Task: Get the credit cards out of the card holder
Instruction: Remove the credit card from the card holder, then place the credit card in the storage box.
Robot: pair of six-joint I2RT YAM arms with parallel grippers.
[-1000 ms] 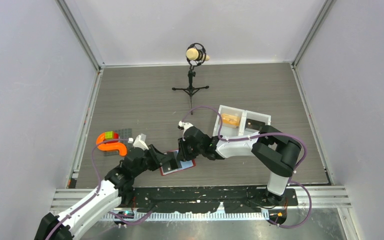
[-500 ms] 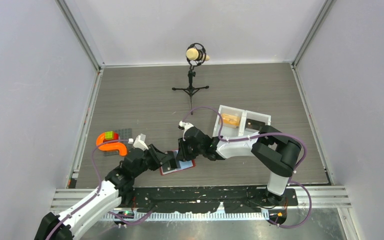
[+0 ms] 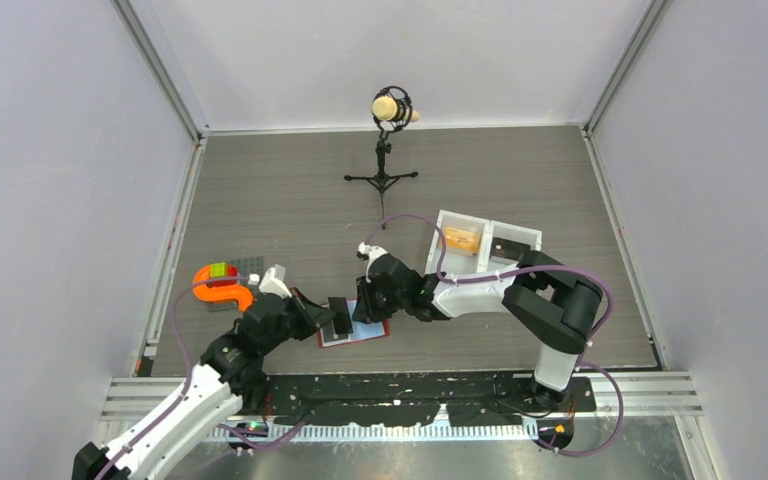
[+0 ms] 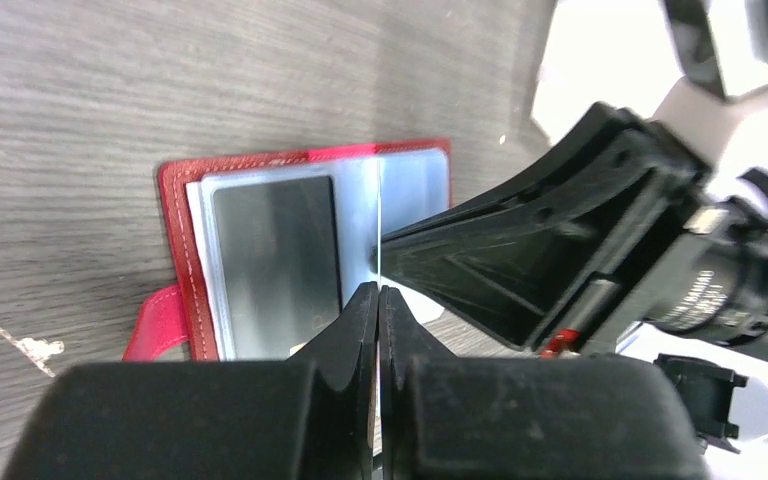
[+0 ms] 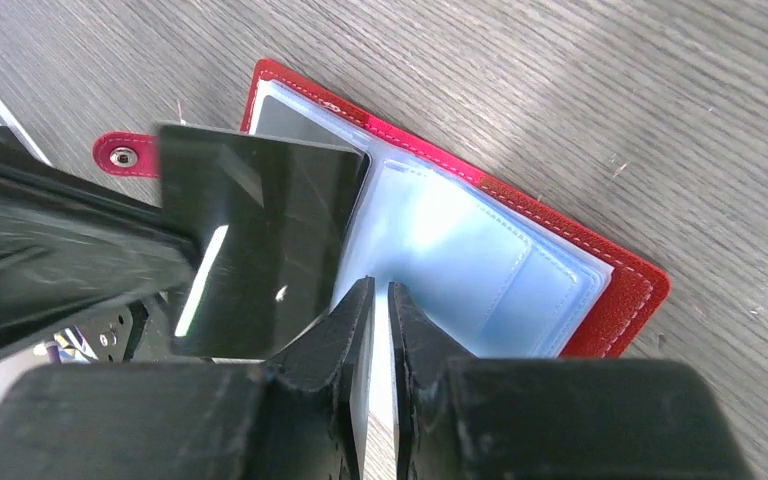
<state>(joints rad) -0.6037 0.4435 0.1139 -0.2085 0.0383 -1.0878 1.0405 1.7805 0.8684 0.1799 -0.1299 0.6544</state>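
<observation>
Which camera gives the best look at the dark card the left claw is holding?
The right wrist view: the dark card shows its glossy face above the open card holder. The left wrist view, from the left gripper pinching it, sees only its thin edge. The top view shows just a small dark sliver.

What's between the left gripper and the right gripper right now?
A dark grey card, pinched by the left gripper, stands between it and the right gripper, above the open card holder. The right wrist view shows it.
</observation>
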